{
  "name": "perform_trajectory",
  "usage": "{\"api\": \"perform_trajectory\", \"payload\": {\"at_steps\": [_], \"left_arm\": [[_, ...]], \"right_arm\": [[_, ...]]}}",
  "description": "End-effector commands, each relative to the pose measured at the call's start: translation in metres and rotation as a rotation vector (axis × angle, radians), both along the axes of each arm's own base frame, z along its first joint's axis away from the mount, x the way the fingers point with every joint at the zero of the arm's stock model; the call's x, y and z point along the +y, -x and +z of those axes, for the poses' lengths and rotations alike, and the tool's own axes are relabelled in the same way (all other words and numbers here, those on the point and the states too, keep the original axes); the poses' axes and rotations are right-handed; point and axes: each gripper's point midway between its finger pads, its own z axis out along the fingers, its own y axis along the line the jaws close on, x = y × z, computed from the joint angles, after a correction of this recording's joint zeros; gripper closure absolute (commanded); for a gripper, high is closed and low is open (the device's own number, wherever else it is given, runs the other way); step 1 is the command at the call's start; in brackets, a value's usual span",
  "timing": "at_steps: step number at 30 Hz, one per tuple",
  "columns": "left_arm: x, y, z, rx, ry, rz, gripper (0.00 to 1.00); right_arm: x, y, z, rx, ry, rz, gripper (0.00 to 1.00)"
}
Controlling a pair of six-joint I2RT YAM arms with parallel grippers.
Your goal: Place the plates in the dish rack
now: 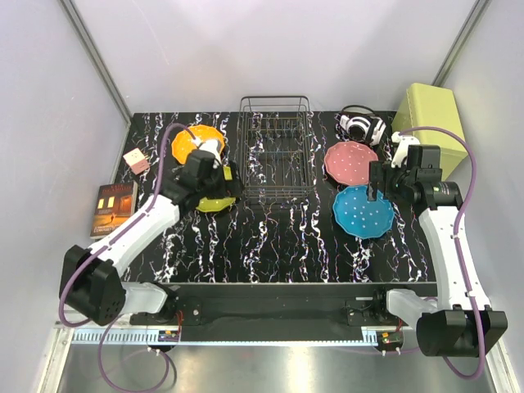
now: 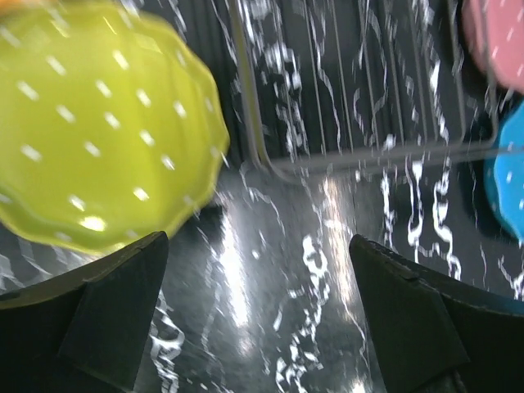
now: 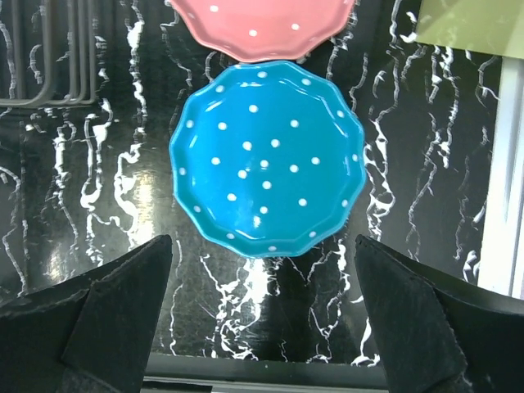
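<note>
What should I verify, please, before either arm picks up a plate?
1. Dish rack slots free: ok, no plate in it.
2. Left gripper open: ok.
3. Left gripper centred over yellow-green plate: not ok, the plate lies off to one side.
4. Right gripper open over blue plate: ok.
5. Blue plate clear of pink plate: cannot tell, their rims meet.
</note>
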Motion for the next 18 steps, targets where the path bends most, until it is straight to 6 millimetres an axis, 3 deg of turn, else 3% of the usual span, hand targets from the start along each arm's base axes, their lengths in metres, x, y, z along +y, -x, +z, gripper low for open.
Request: {"api": "perform_trajectory", "payload": {"at_steps": [1, 3, 4, 8, 12, 17, 18], "left_arm": [[-0.041, 0.002, -0.01, 0.015, 0.104, -0.032, 0.01], [-0.064, 0.009, -0.02, 0.043, 0.106, -0.099, 0.01], [-0.076, 0.007, -0.015, 0.019, 0.111, -0.129, 0.01], [-0.109, 0.005, -0.026, -0.008, 0.098, -0.162, 0.03], [-0.153, 0.017, -0.05, 0.034, 0.176, -0.188, 0.18], [-0.196, 0.03, -0.084, 0.127, 0.196, -0.224, 0.28], [-0.209, 0.025, -0.077, 0.118, 0.217, -0.228, 0.29]], "right_arm": [[-0.015, -0.002, 0.004, -0.022, 0.059, -0.024, 0.0], [-0.017, -0.008, 0.004, -0.041, 0.066, -0.013, 0.0], [-0.02, -0.01, 0.002, -0.042, 0.064, -0.032, 0.0], [-0.009, -0.02, -0.008, -0.009, -0.049, 0.024, 0.0], [-0.013, -0.023, -0.028, 0.039, -0.058, 0.054, 0.0], [-0.033, -0.027, -0.05, 0.094, -0.068, 0.029, 0.0], [-0.034, -0.028, -0.057, 0.111, -0.065, 0.042, 0.0]]}}
